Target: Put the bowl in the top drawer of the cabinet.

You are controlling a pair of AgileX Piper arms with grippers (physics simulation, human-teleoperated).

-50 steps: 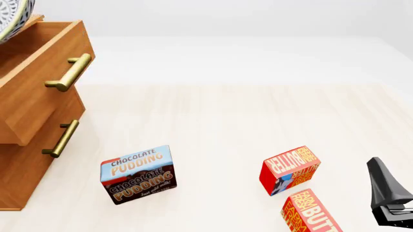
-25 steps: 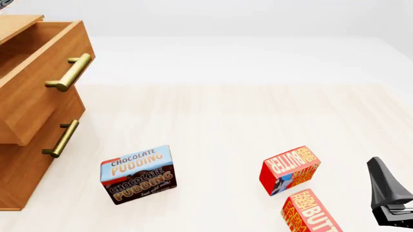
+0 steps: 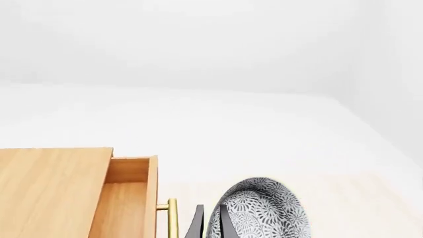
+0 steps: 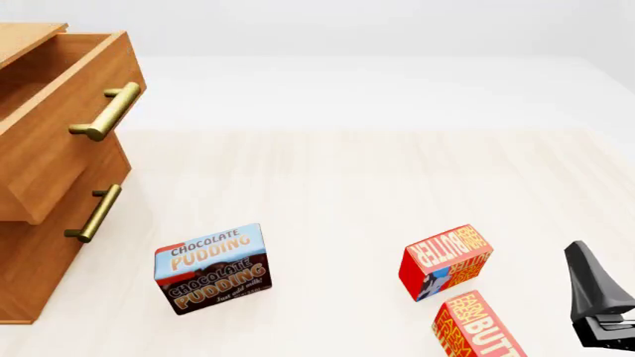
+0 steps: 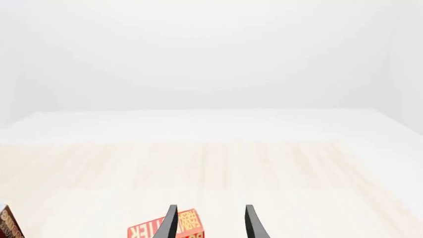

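One arm carries the work: the left claw (image 3: pixel 210 223) pinches the rim of the bowl (image 3: pixel 261 210), held on edge just beside the top drawer (image 3: pixel 132 196), which stands pulled out of the cabinet (image 4: pixel 40 245). The carry seems under way; next it likely needs moving over the drawer's opening, then lowering. The right claw (image 5: pixel 210 223) hangs spread and empty above the worktop (image 4: pixel 377 186).

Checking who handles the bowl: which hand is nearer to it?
Left. The left hand grips the bowl by its rim beside the top drawer; the right hand hangs open over the butter boxes.
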